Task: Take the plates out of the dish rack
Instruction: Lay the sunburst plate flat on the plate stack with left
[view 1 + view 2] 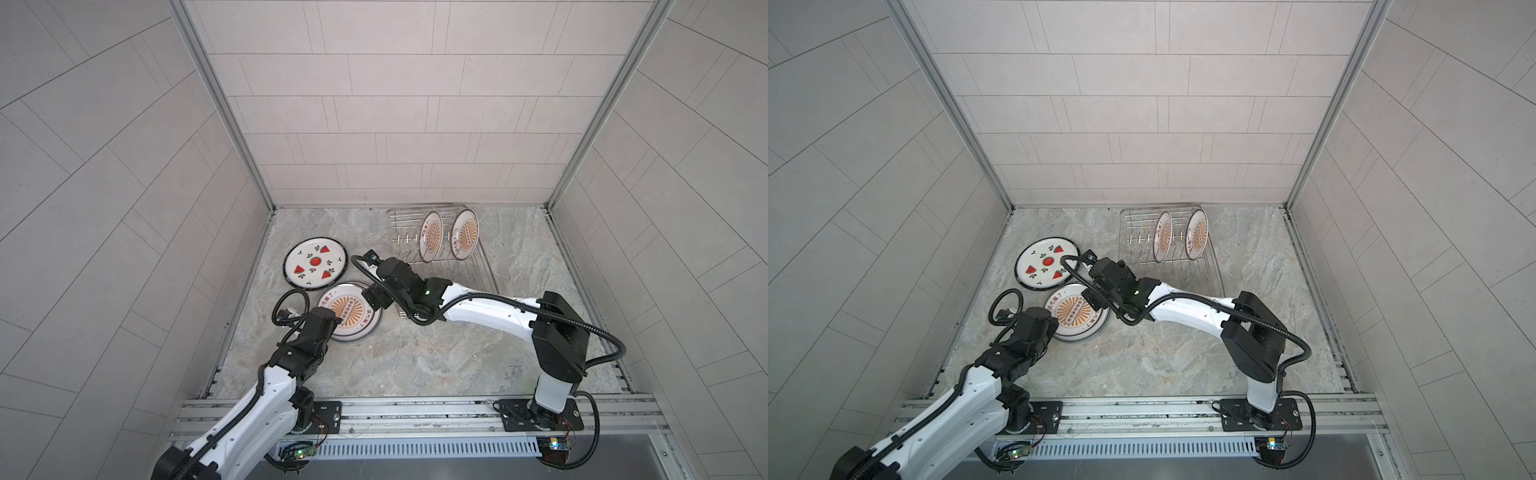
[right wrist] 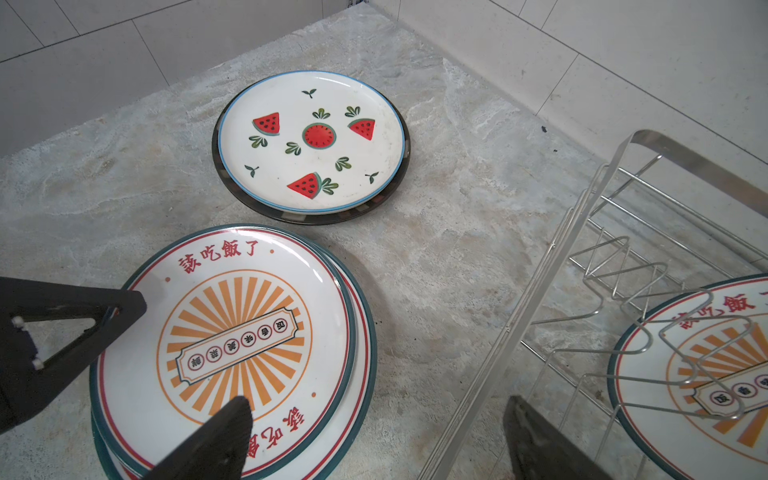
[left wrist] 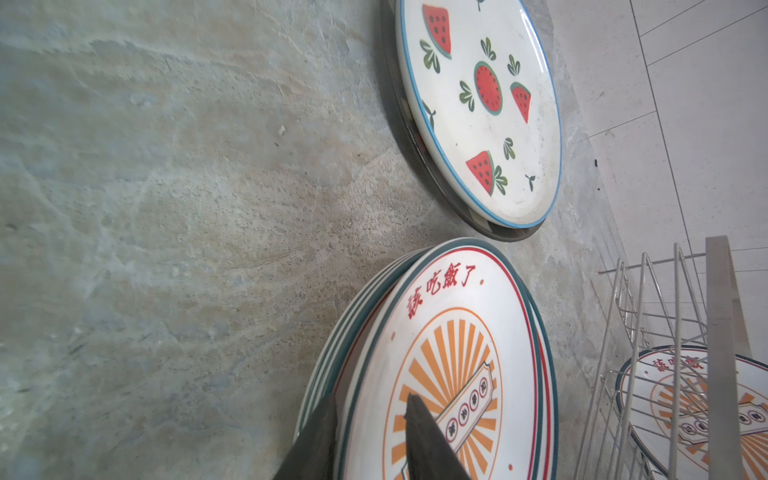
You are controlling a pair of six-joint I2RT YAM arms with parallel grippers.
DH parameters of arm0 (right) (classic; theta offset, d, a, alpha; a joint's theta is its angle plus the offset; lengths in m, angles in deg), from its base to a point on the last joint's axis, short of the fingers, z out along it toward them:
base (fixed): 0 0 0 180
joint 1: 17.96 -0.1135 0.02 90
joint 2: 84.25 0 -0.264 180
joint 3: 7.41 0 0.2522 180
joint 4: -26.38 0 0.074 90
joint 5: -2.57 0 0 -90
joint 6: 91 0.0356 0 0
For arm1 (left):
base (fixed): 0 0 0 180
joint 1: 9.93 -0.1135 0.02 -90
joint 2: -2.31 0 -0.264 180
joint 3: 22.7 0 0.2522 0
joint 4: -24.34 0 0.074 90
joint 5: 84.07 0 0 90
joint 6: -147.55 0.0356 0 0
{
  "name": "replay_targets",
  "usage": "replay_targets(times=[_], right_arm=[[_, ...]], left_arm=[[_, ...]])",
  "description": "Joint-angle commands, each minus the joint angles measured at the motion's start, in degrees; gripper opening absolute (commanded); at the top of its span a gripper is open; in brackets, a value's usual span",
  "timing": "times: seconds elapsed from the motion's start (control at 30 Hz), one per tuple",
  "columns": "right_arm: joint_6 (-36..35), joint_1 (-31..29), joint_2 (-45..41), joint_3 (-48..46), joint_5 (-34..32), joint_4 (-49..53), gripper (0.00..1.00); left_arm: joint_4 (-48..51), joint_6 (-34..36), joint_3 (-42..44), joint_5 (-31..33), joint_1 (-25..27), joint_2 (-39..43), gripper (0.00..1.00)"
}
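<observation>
Two sunburst plates [image 1: 431,237] [image 1: 465,234] stand upright between the prongs of the dish rack [image 1: 478,270], at the back right in both top views. A stack of sunburst plates [image 1: 349,311] lies flat on the counter left of the rack. Behind it a watermelon plate [image 1: 316,262] rests on a dark plate. My left gripper [image 3: 372,415] straddles the near rim of the top sunburst plate [image 3: 449,332], one finger outside the rim and one over its face. Whether it presses on the rim does not show. My right gripper [image 2: 376,432] is open, between the stack and the rack.
The side rail of the rack [image 2: 540,270] runs close to one of my right fingers [image 2: 523,419]. Tiled walls close off the counter at the back and both sides. An aluminium rail [image 1: 415,409] carrying both arm bases runs along the front.
</observation>
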Motion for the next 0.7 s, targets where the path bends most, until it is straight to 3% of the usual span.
replay_targets(times=[0.0, 0.5, 0.67], right_arm=[[0.3, 0.2, -1.3, -1.1, -0.9, -1.4, 0.95], [0.7, 0.3, -3.2, -3.4, -0.7, -3.1, 0.95], [0.9, 0.3, -6.3, -6.3, -0.7, -6.2, 0.96]], left_arm=[[0.9, 0.0, -1.4, 3.0, -0.3, -0.2, 0.33], [1.2, 0.0, -2.3, 2.2, -0.2, -4.4, 0.31], [1.5, 1.1, -2.3, 4.4, -0.2, -0.3, 0.41]])
